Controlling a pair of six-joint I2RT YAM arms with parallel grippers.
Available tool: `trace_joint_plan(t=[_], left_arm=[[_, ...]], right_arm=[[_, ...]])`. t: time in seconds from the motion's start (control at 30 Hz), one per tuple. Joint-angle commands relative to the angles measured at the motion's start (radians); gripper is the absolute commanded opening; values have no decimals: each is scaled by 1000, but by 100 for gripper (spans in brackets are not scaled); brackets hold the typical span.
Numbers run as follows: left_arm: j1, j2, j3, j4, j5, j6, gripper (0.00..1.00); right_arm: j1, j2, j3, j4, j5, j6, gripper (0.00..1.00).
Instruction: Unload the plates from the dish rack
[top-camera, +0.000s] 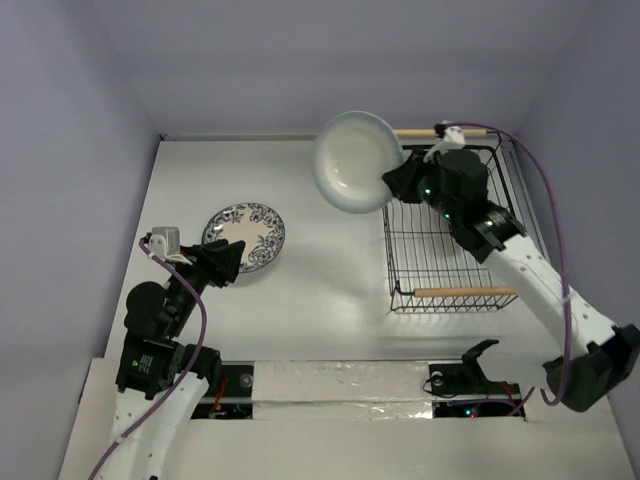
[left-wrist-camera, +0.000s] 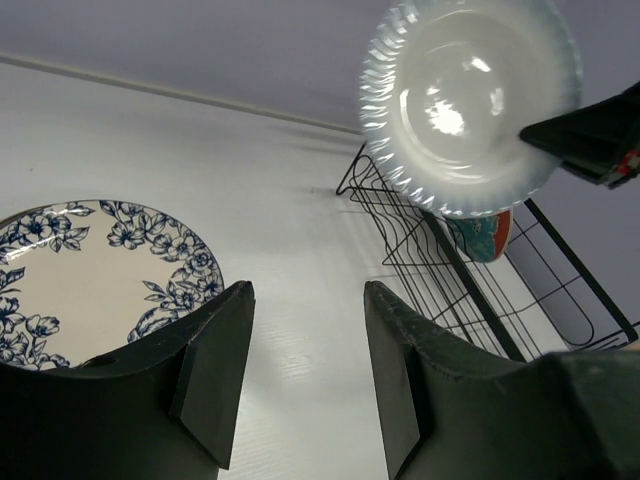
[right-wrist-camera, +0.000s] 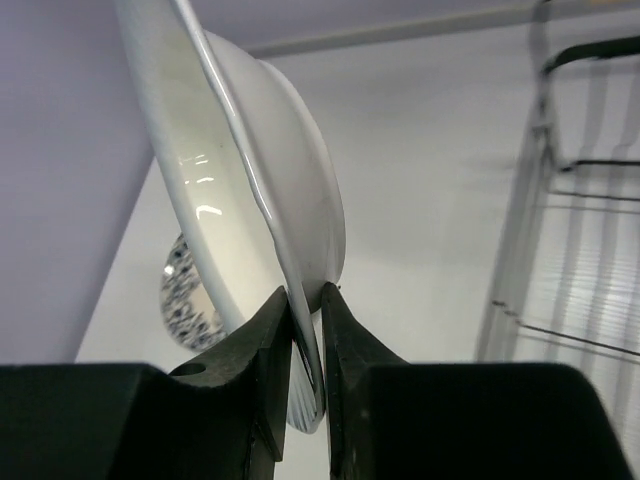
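The table is white and matt. Two things rest directly on it. On the left side lies a white plate with blue flowers, flat and face up. On the right side stands the black wire dish rack on its base, well apart from the plate. The rack has two wooden handles: the near handle and the far handle.

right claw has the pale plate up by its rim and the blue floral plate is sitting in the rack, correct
Not quite. The blue floral plate is not in the dish rack; it lies flat on the table by the left claw, as the top external view shows. The right claw does hold the pale plate up by its rim.
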Motion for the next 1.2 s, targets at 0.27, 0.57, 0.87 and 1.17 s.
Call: trace_joint_plan(t=[0.27, 0.57, 0.87, 1.17], left_arm=[[10, 5, 0, 52, 2, -4, 45], [10, -1, 0, 51, 5, -4, 45], [10, -8, -2, 54, 8, -4, 45], [10, -11, -2, 53, 6, -4, 45]], right_arm=[[276, 470, 97, 609, -139, 368, 0], [328, 762, 191, 778, -232, 613, 0], [337, 908, 212, 794, -266, 701, 9], [365, 926, 274, 625, -231, 613, 41]])
